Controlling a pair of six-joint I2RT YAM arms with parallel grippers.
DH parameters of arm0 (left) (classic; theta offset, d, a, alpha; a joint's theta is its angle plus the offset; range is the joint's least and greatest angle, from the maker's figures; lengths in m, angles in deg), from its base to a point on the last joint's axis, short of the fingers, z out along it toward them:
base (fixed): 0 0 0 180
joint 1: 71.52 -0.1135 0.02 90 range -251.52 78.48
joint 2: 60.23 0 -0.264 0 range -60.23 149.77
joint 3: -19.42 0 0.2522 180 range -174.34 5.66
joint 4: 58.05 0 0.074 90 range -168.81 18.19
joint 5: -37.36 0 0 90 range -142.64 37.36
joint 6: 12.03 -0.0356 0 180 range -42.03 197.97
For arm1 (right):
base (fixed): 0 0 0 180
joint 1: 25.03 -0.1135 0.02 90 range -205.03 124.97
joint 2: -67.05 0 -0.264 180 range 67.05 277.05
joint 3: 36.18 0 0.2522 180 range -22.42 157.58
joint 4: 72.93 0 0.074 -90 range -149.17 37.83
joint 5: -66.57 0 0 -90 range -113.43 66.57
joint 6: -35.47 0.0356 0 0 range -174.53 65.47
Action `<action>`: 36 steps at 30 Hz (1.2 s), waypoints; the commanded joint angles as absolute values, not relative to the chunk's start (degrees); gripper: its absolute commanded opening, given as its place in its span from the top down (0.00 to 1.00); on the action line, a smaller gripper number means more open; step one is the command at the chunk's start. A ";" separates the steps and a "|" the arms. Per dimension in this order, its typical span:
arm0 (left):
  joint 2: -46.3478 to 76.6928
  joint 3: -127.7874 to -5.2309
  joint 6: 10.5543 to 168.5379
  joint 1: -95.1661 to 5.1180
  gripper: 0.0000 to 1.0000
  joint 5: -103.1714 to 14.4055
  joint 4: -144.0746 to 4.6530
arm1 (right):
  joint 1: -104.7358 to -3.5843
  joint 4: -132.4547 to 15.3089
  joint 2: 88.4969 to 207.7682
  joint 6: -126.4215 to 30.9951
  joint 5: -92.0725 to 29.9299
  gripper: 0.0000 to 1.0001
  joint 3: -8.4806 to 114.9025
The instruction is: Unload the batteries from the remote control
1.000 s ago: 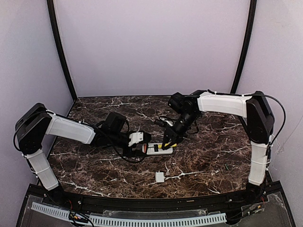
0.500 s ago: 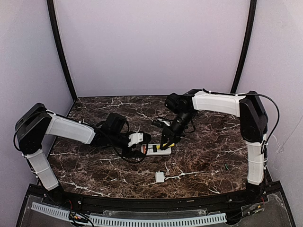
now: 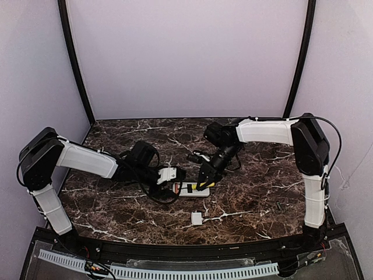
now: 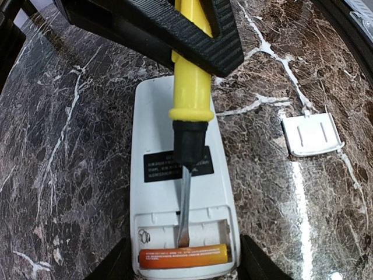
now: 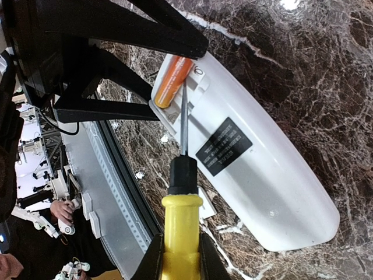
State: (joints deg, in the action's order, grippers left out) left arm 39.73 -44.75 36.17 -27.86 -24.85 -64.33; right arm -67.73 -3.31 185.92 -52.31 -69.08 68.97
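The white remote control (image 4: 175, 134) lies face down on the marble with its compartment open. An orange-red battery (image 4: 183, 255) sits in the slot nearest the remote's end, and the slot beside it is empty. My left gripper (image 4: 183, 261) is shut on that end of the remote (image 3: 189, 188), one finger on each side. My right gripper (image 5: 180, 256) is shut on the yellow-handled screwdriver (image 5: 182, 224). The blade tip rests in the empty slot, against the battery (image 5: 173, 81). From above, the right gripper (image 3: 206, 177) hangs over the remote, facing the left gripper (image 3: 173, 175).
The small white square cover (image 3: 197, 218) lies on the table (image 3: 116, 204) in front of the remote; the left wrist view also shows the cover (image 4: 312, 134). A tiny dark slim object (image 3: 278, 205), too small to identify, lies near the right arm's base.
My right gripper has moved lower and slightly nearer with the screwdriver, bringing the blade down over the remote's compartment. The left gripper and remote shifted slightly nearer.
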 commanded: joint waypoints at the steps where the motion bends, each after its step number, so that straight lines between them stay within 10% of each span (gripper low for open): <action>1: 38.43 -44.46 36.18 -27.28 0.67 -21.61 -59.14 | -68.44 -10.01 184.36 -54.09 -75.05 1.00 66.68; 36: 38.20 -44.32 37.78 -27.11 0.68 -20.23 -59.06 | -66.03 -11.48 181.04 -51.38 -68.92 1.00 61.18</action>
State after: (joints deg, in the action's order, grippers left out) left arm 39.71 -42.76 37.72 -27.76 -22.67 -60.53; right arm -66.51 -14.61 182.62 -51.98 -72.73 59.38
